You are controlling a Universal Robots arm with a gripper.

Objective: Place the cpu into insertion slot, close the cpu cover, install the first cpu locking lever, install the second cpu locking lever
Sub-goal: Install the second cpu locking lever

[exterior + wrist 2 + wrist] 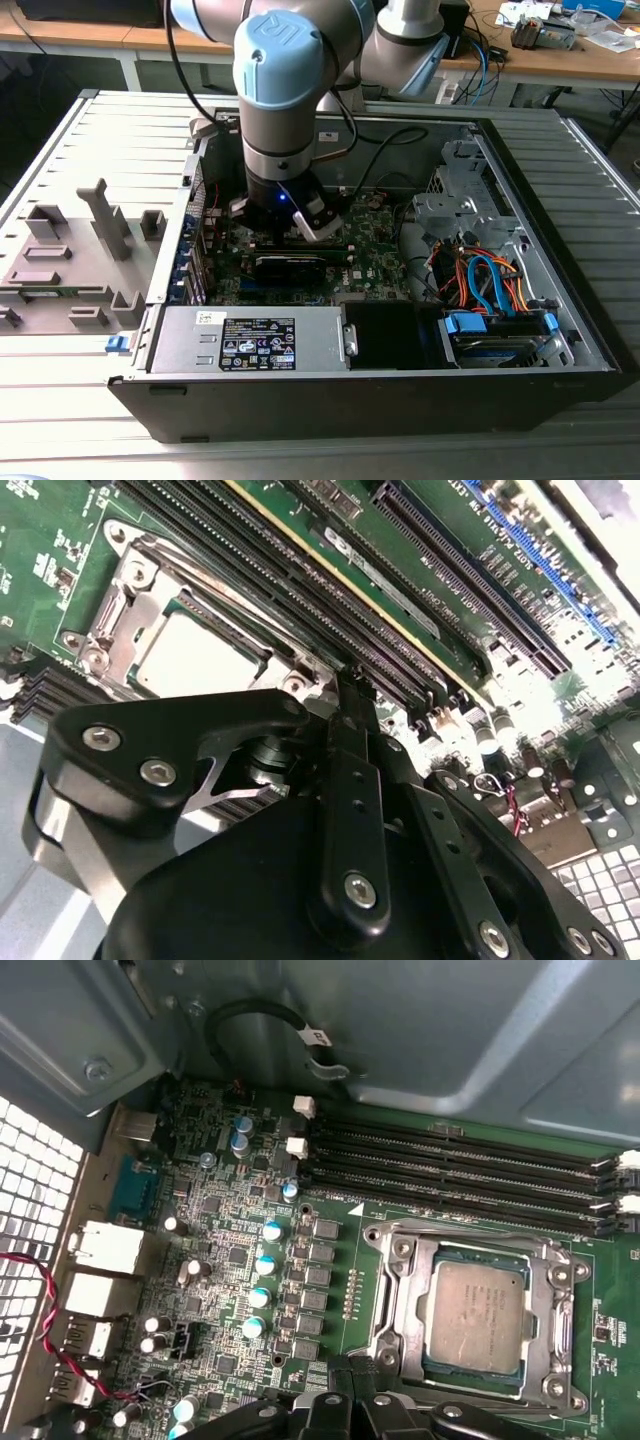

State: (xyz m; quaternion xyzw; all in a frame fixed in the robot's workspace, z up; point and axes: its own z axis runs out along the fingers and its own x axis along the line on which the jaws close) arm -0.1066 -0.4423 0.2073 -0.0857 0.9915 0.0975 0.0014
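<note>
Grey slatted bench (pixel 90 400) — wooden desks (pixel 590 65) behind

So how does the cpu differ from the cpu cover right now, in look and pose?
The cpu is a solid square with a dull grey metal top; the cpu cover is a shinier silver frame with an open centre. The cpu lies inside that opening, while the cover runs around its edges. The cpu is the smaller; the cover reaches further out over the board. Both lie flat and square to each other.

Even bright light; glare whitens the cpu (pixel 195 660) in the second wrist view.
</note>
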